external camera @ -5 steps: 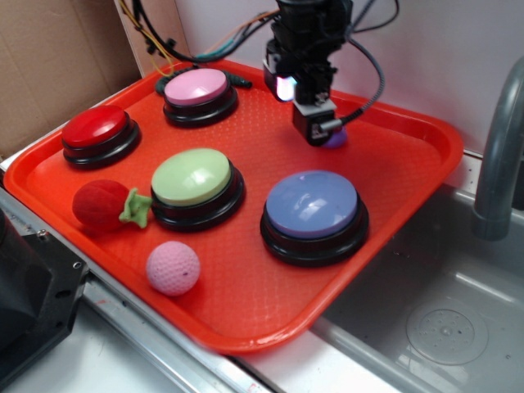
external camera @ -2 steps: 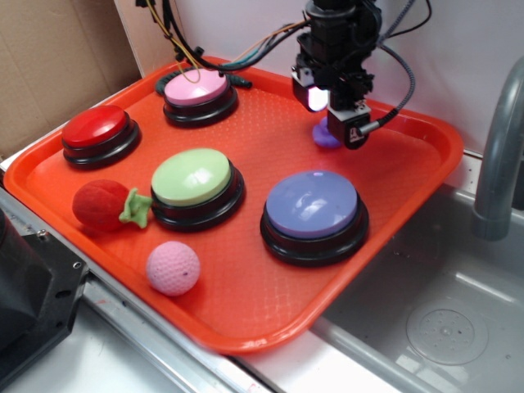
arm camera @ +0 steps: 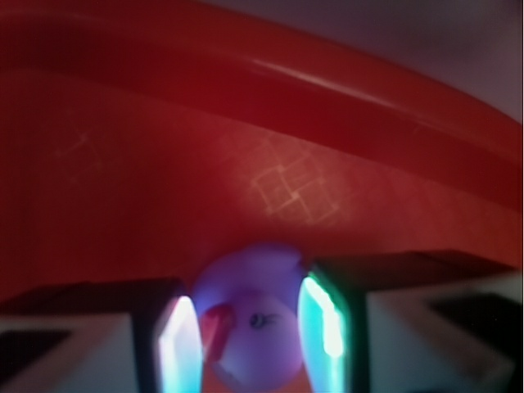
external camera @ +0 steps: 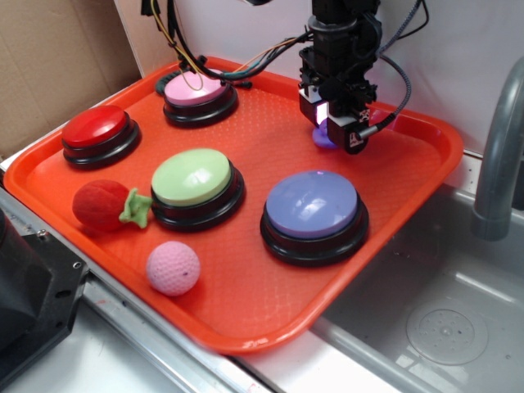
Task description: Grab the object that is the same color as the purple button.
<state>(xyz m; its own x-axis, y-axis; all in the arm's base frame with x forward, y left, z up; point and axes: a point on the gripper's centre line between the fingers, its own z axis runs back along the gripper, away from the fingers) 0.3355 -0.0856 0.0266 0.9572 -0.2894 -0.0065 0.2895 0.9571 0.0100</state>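
Note:
The tiny purple rubber duck (external camera: 322, 137) sits on the red tray (external camera: 254, 303) near its back right rim. My gripper (external camera: 339, 136) is down over the duck and hides most of it in the exterior view. In the wrist view the duck (arm camera: 255, 327), with its reddish beak and one eye, fills the gap between the two lit pads, and my gripper (arm camera: 246, 344) is shut on it. The large purple button (external camera: 313, 205) stands in front of the gripper, apart from it.
On the tray are a pink button (external camera: 196, 86), a red button (external camera: 97, 127), a green button (external camera: 192, 176), a red strawberry toy (external camera: 102, 205) and a pink dimpled ball (external camera: 173, 267). The tray's rim rises just behind the duck. A sink (external camera: 426, 327) and faucet (external camera: 499, 147) lie to the right.
The gripper has travelled right from beside the duck and come down over it, so the duck now sits between the fingers. Nothing else on the tray has moved.

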